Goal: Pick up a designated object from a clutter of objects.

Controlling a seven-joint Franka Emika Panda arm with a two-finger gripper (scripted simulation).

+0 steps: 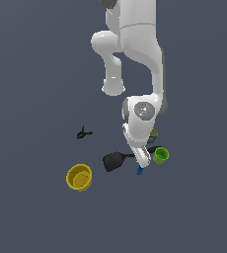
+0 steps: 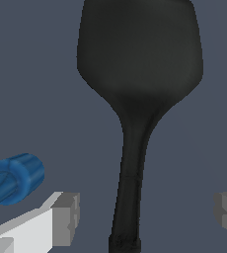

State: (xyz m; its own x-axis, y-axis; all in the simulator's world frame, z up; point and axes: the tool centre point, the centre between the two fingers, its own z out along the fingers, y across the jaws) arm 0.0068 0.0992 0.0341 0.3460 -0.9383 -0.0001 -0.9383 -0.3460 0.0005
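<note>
The jaws stood apart, one finger [image 2: 66, 217] on each side of the spatula [image 2: 135, 99], whose thin handle ran lengthwise between them and across their closing line, its blade lying flat on the counter [image 1: 31, 217] just beyond the gripper [image 2: 146, 217].

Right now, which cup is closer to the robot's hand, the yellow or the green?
The green cup, right beside the gripper; the yellow cup sits farther off.

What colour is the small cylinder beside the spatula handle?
Blue; the cylinder shows best in the wrist view.
</note>
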